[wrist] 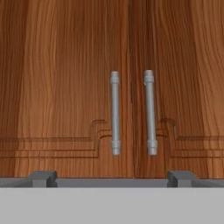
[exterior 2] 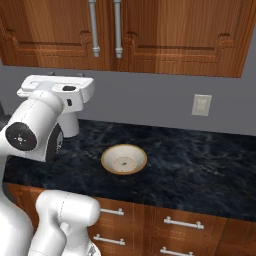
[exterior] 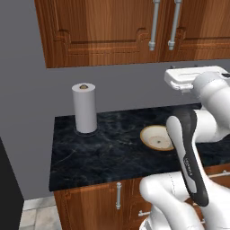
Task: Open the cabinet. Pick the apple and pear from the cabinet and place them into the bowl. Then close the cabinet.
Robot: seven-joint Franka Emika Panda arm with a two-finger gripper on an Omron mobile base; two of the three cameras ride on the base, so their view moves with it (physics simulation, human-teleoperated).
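Observation:
The reddish-brown cabinet (exterior: 112,31) hangs over the counter with both doors shut. In the hand view its left door handle (wrist: 115,113) and right door handle (wrist: 150,113) stand side by side, straight ahead and a little away. My gripper (wrist: 112,178) faces them, open, its two dark fingertips (wrist: 42,177) far apart with nothing between them. The tan-rimmed bowl (exterior 2: 124,159) sits empty on the black counter, below and in front of the cabinet. Apple and pear are out of view.
A paper towel roll (exterior: 84,108) stands at the counter's back left. A wall outlet (exterior 2: 201,105) is on the grey wall to the right. Drawers with short handles (exterior 2: 183,222) run under the black marble counter (exterior 2: 200,160).

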